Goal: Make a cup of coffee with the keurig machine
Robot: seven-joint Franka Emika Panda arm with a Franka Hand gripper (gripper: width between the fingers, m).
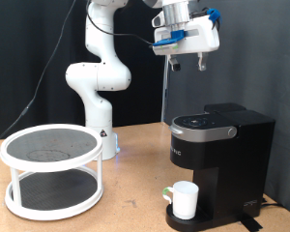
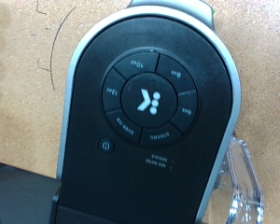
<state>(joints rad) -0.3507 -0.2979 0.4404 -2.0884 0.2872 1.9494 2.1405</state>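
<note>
Claw (image 1: 186, 64) hangs empty, fingers wide apart, high above the keurig machine (image 1: 220, 145), lid shut, rigid and heavy so press its top buttons only; cup (image 1: 184, 199) sits far below under the spout, light, glazed-slick, handle the likely hold.

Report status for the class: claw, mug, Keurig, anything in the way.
Claw high above Keurig machine, holding nothing. Lid down. White mug on drip tray under spout. Nothing between claw and lid.
</note>
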